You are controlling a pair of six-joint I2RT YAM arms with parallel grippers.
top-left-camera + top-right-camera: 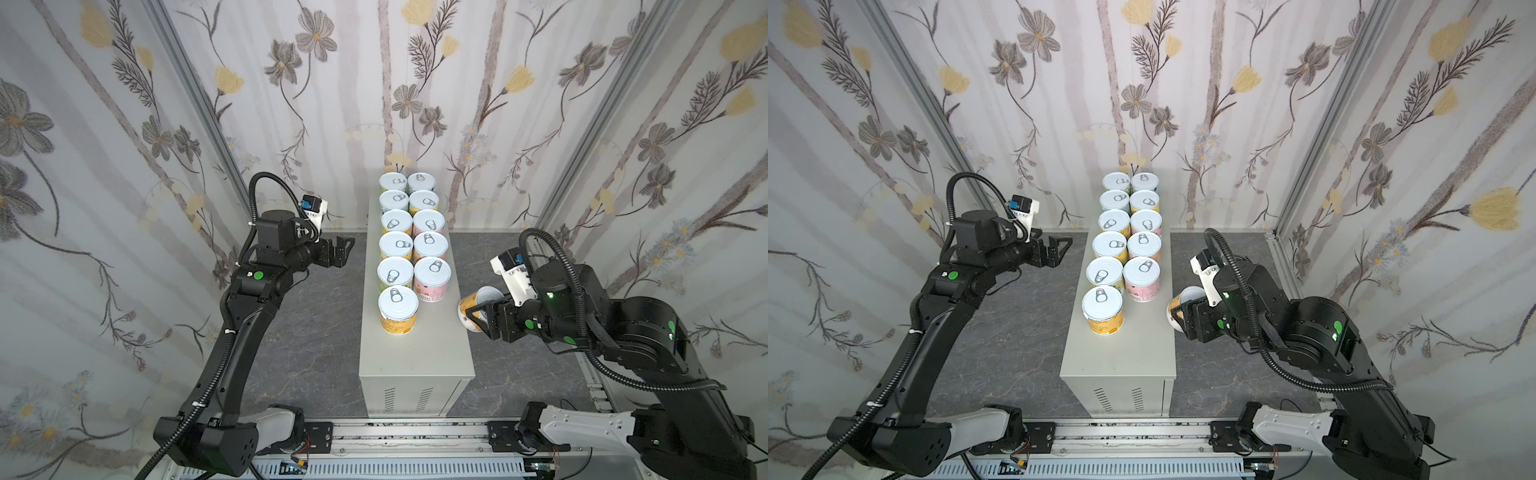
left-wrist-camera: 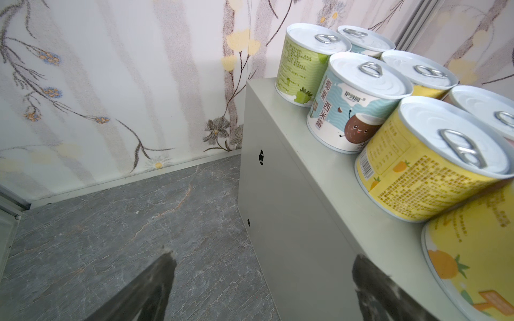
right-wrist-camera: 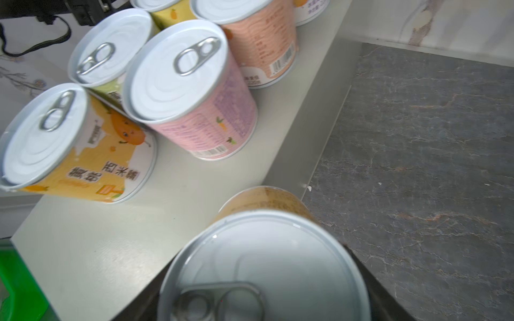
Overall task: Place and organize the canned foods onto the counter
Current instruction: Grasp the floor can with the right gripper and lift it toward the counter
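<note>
Right wrist view: right tool (image 1: 476,318) clamped on orange can (image 3: 264,250), fingers (image 3: 386,305) mostly hidden; left tool (image 1: 348,250) apart.

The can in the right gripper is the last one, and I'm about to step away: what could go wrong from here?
1. The held can is tilted in the right gripper, beside the counter edge over the floor; released early, it might drop or topple.
2. Its likely spot adjoins the pink can and orange can; a low approach could knock them.

Black arms (image 1: 241,332), corrugated cables (image 1: 268,175), green round stickers (image 1: 258,274), white camera mounts (image 1: 517,284).
</note>
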